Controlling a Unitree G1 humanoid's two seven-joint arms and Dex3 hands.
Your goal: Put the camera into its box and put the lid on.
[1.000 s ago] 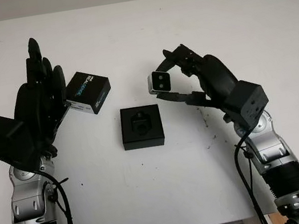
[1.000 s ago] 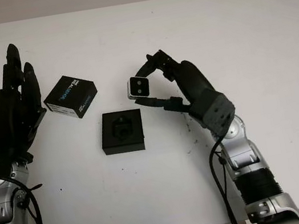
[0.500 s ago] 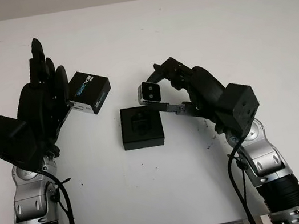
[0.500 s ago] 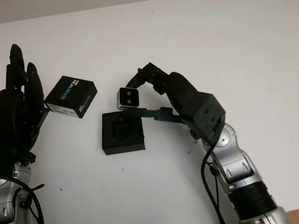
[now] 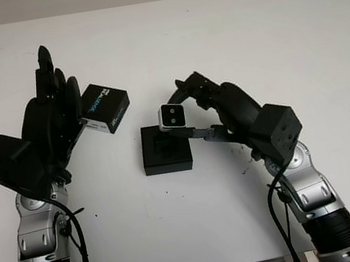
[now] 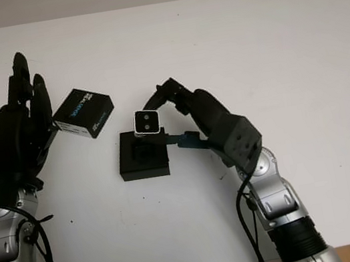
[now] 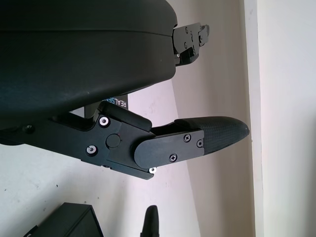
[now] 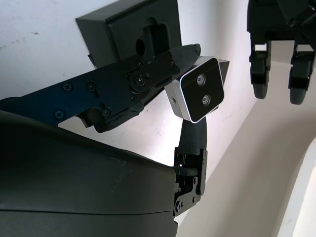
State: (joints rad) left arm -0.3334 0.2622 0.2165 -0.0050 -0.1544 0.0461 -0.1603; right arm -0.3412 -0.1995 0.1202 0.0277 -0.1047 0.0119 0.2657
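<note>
A small silver camera with a black two-lens face is pinched in my right hand, which is shut on it and holds it just above the right part of the open black box. The box lies at the table's centre with a shaped foam recess showing. In the right wrist view the camera shows beside the box. The black lid, printed with white and blue lettering, lies tilted up-left of the box. My left hand is open, upright beside the lid's left edge.
The white table stretches bare behind and to the right. A few small dark specks mark the surface near my right forearm. The table's front edge runs along the bottom.
My right hand has carried the camera leftward and slightly down, from right of the box to over its right part. The left hand has barely moved.
</note>
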